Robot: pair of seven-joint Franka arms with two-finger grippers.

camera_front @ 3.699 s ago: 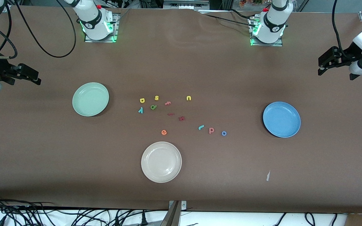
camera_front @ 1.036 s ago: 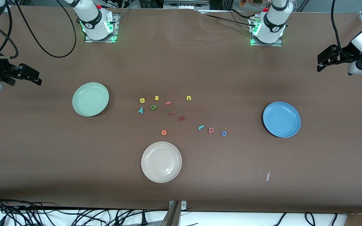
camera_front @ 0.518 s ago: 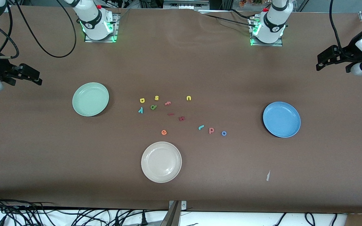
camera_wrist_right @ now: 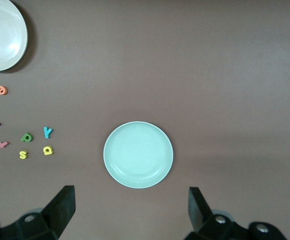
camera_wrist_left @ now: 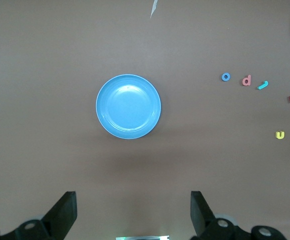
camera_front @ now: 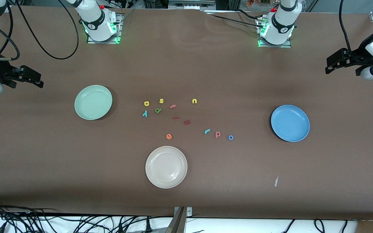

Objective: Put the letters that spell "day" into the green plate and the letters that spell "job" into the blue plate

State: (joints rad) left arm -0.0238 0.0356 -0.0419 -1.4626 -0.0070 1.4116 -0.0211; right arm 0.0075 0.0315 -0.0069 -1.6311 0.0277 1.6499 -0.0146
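While the front view takes in the whole brown tabletop (camera_front: pixel 206 74), each wrist view shows one plate between wide, empty jaws. The left gripper (camera_wrist_left: pixel 133 215) hangs high over the tabletop near the round medium-blue plate (camera_wrist_left: pixel 128 106); the blue ring "o" (camera_wrist_left: pixel 225 77), salmon-pink "b" (camera_wrist_left: pixel 246 80) and teal hooked "j" (camera_wrist_left: pixel 263 85) lie well apart from it. The right gripper (camera_wrist_right: pixel 130 212) hangs near the round pale mint-green plate (camera_wrist_right: pixel 138 154), with the yellow "d" (camera_wrist_right: pixel 47 150), dark green "a" (camera_wrist_right: pixel 27 137) and teal "y" (camera_wrist_right: pixel 47 132) off beside it. Only the front view shows the round cream-white plate (camera_front: pixel 166 167) whole.
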